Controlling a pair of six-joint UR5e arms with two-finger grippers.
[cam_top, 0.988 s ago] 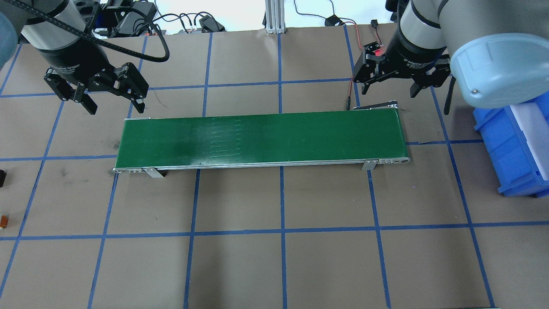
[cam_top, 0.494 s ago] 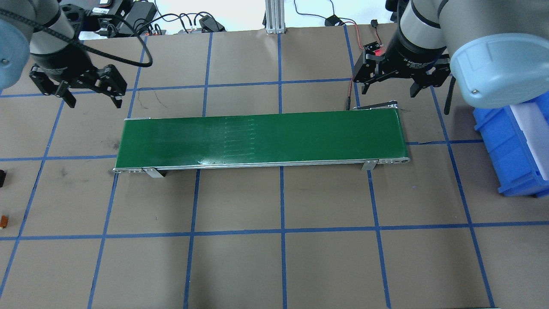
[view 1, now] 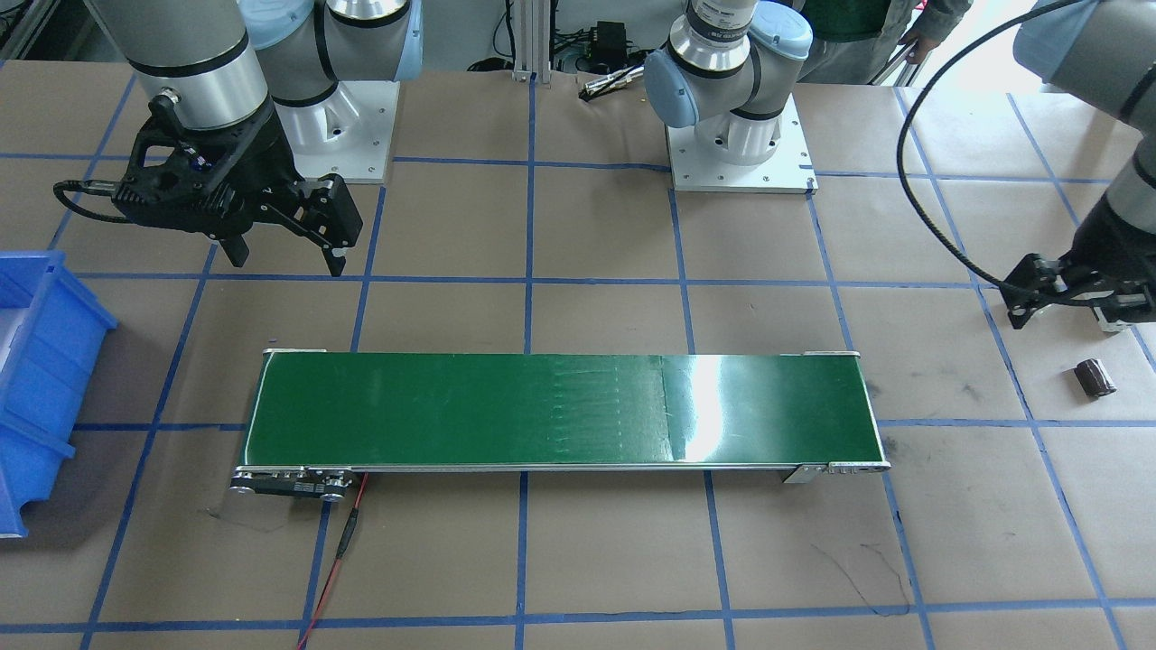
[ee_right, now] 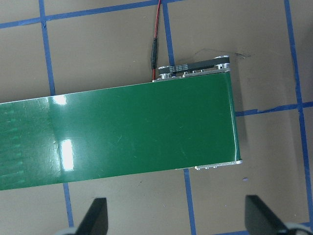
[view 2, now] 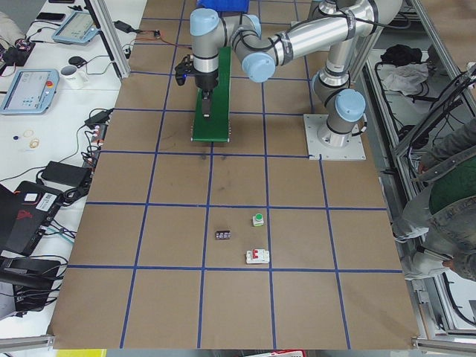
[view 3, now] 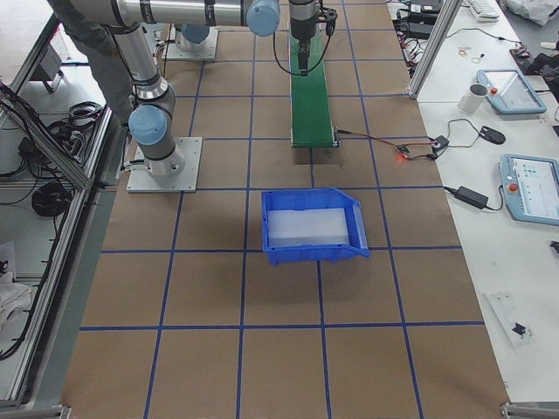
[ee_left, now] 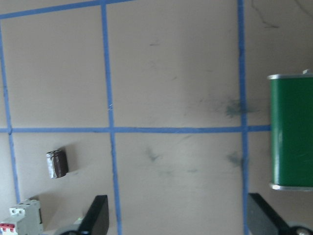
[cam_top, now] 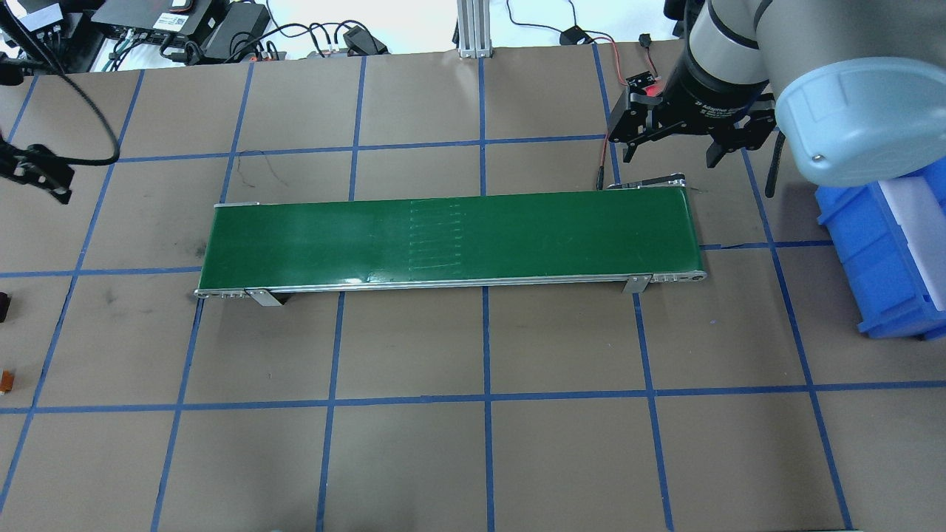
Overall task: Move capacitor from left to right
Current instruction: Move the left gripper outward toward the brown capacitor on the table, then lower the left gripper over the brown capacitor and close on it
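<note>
Brown blue-taped table (cam_top: pixel 562 458) with conveyor (cam_top: pixel 451 240), capacitor (view 1: pixel 1094 377), bin (cam_top: pixel 865 251)

A small, stubby capacitor (view 1: pixel 1095 377), glossy dark brown with paler ends, lies free on its side on the brown bench (view 1: pixel 975 542), far out toward the robot's left end, with nothing gripping it.

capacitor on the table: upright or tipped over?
Lying on its side. The small dark brown-black cylindrical capacitor rests lengthwise on the brown paper table, one lighter end facing sideways, not up.
</note>
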